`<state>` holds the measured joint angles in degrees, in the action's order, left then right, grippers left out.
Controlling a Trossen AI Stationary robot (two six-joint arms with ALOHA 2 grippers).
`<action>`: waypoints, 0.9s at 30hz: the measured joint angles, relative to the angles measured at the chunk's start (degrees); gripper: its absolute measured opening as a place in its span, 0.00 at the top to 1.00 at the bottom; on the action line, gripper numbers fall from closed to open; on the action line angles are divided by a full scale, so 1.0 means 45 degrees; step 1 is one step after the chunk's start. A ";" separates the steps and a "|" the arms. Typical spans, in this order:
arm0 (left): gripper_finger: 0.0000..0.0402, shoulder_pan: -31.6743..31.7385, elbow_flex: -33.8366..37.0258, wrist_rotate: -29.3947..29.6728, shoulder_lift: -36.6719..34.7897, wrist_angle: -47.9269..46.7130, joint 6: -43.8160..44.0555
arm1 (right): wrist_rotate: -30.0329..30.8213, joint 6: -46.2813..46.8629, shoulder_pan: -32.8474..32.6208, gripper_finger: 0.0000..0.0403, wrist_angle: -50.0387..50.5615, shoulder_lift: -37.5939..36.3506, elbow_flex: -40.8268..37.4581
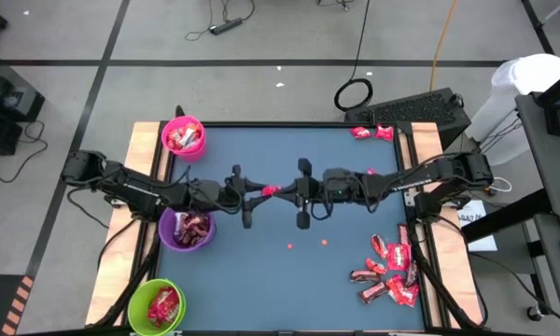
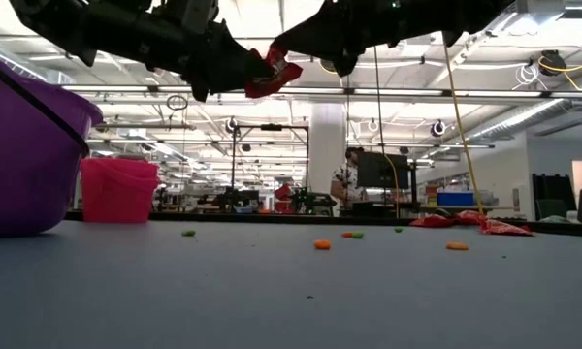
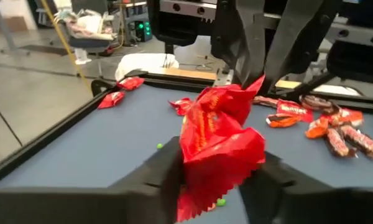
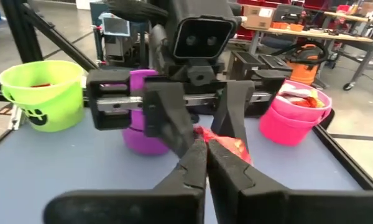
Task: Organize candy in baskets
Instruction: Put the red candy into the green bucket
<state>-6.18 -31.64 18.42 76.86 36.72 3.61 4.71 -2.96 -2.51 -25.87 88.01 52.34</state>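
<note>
At frame centre, the left gripper [image 1: 259, 193] and right gripper [image 1: 282, 189] meet above the table [image 1: 261, 261]. The right is clamped on one red candy [image 1: 269, 190]; the left is closing around it.

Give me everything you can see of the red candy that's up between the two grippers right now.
The red candy is one crinkled, shiny red wrapper with pale print, held in the air above the middle of the blue table. The right gripper is shut on one end; the left gripper has its fingers around the other end. Nothing else touches it.
</note>
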 joint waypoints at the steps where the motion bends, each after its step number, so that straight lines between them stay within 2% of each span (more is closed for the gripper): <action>1: 0.71 -0.0060 -0.0003 -0.0011 0.0000 0.0002 -0.0227 | -0.0002 0.0049 -0.0066 0.97 -0.0027 0.0000 0.0000; 5: 0.92 -0.0410 -0.0015 -0.0043 -0.0010 -0.0150 -0.0974 | -0.0019 0.0072 -0.0346 0.87 0.0487 -0.0270 0.0097; 7: 0.96 -0.0694 -0.0129 -0.0325 -0.0141 -0.0850 -0.1168 | -0.0015 -0.0083 -0.0496 0.81 0.1346 -0.0745 0.0097; 10: 0.94 -0.1268 -0.0810 -0.0480 -0.0414 -0.3170 -0.1211 | -0.0009 -0.0141 -0.0679 0.73 0.3149 -0.1537 0.0126; 13: 0.90 -0.1980 -0.1886 0.0001 -0.0669 -0.6008 -0.1210 | -0.0036 -0.0043 -0.0862 0.65 0.5003 -0.2151 0.0126; 17: 0.88 -0.2974 -0.3491 0.0051 -0.0782 -0.9293 -0.0755 | -0.0063 0.0204 -0.1038 0.59 0.6631 -0.2304 0.0093; 23: 0.88 -0.4366 -0.5597 -0.0442 -0.0787 -1.3505 0.1695 | -0.0058 0.0368 -0.1052 0.56 0.6646 -0.1416 -0.0341; 27: 0.88 -0.5479 -0.6645 -0.0991 -0.0792 -1.5861 0.4655 | -0.0058 -0.0033 -0.1052 0.57 0.5709 -0.0611 -0.0427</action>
<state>-30.84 -61.54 13.96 73.30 -34.65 24.56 4.45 -3.11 -7.25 -0.18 85.26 50.41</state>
